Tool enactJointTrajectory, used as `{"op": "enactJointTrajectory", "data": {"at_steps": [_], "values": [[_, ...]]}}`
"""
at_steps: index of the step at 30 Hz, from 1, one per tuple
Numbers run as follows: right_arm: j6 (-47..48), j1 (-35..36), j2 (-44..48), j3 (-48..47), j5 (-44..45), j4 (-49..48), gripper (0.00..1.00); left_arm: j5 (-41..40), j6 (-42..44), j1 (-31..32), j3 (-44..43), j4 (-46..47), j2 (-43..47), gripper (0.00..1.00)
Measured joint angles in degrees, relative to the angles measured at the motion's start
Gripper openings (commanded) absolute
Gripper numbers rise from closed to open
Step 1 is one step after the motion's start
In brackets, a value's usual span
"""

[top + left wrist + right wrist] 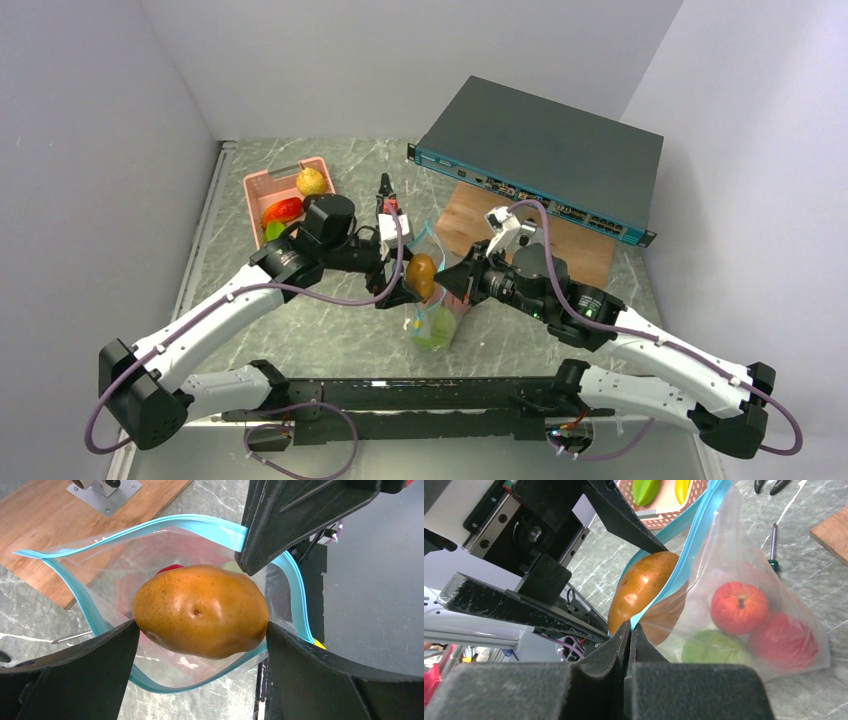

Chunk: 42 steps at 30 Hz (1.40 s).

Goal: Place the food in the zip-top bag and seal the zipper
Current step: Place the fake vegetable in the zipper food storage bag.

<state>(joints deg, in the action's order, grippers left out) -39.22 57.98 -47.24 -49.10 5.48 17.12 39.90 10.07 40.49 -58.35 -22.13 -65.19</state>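
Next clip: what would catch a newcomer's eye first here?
The left gripper has its open fingers around a glossy brown potato right at the open mouth of the zip-top bag, mid-table. The right gripper pinches the teal zipper, holding it up; two red fruits and a green one lie inside. A pink basket at left rear holds a yellow pear.

The potato (200,611) between my left gripper's open fingers nearly fills the zip-top bag (125,555) mouth; my right gripper (630,630), pinching the zipper (200,524), blocks one edge, and red fruits (739,607) crowd the bottom.
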Motion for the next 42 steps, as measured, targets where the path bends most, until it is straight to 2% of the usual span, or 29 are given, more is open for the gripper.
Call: {"op": "enactJointTrajectory", "data": {"at_steps": [38, 42], "values": [[0.2, 0.0, -1.1, 1.0, 0.2, -0.9, 0.00, -4.2, -1.2, -1.0, 2.9, 5.0, 6.1, 1.00], [0.2, 0.0, -1.1, 1.0, 0.2, -0.8, 0.00, -5.1, -1.1, -1.9, 4.0, 5.2, 9.0, 1.00]]}}
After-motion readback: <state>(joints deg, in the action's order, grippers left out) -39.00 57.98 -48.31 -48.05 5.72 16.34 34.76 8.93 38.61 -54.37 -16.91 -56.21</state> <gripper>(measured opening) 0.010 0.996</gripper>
